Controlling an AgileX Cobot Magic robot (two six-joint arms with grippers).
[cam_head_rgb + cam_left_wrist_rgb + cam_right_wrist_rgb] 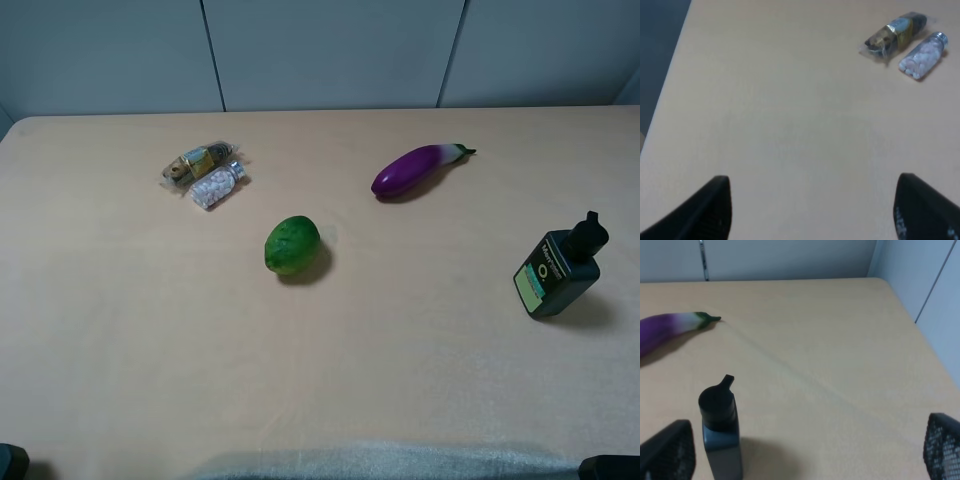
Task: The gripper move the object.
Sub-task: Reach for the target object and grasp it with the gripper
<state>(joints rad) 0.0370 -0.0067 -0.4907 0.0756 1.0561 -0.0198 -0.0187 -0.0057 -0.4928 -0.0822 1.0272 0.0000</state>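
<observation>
The dark green-black bottle [556,272] with a black cap and a light green label stands upright on the tan table at the right. In the right wrist view the bottle [720,435] stands just inside one finger [670,452] of my right gripper [805,452], which is open and empty, with its jaws wide apart. My left gripper [815,210] is open and empty over bare table at the near left, far from the bottle. In the exterior high view only dark bits of the arms show at the bottom corners.
A green lime [292,245] lies mid-table. A purple eggplant [414,168] lies at the back, right of centre. A wrapped packet [199,161] and a small jar of white pills [218,185] lie at the back left. The table's right edge [920,335] is well away from the bottle.
</observation>
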